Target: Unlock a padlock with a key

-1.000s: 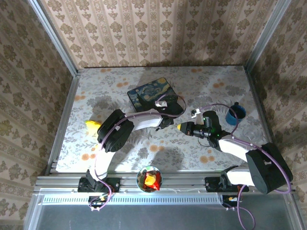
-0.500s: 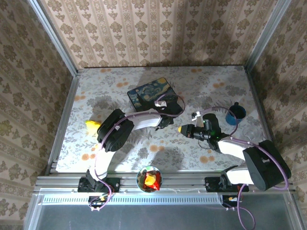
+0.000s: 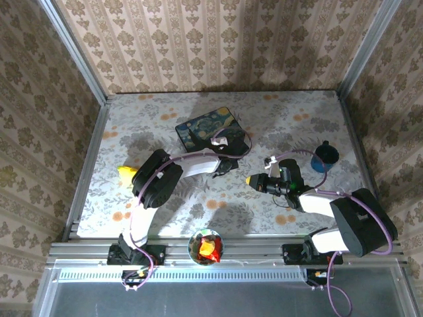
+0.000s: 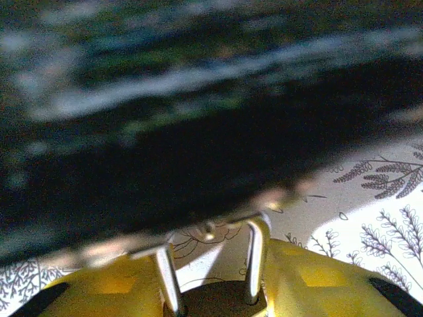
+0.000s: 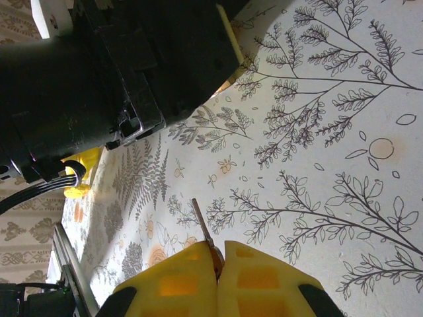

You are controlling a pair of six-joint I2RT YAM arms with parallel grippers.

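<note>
Two grippers are working at mid-table (image 3: 284, 119), just in front of a dark blue painted box (image 3: 208, 129). Left gripper (image 4: 211, 284) is clamping the padlock (image 4: 254, 261) between its yellow fingers. The pale shackle is pointing toward the box, whose side is blurring across the left wrist view. The lock body is sitting in shadow and is hard to make out. Right gripper (image 5: 218, 264) is pinching the key (image 5: 203, 228), its thin blade protruding toward the left arm (image 5: 99, 66) but not touching it. A blue cup (image 3: 325, 155) is standing to the right, a bowl (image 3: 206, 246) at the near edge, and a yellow item (image 3: 127, 173) to the left.
</note>
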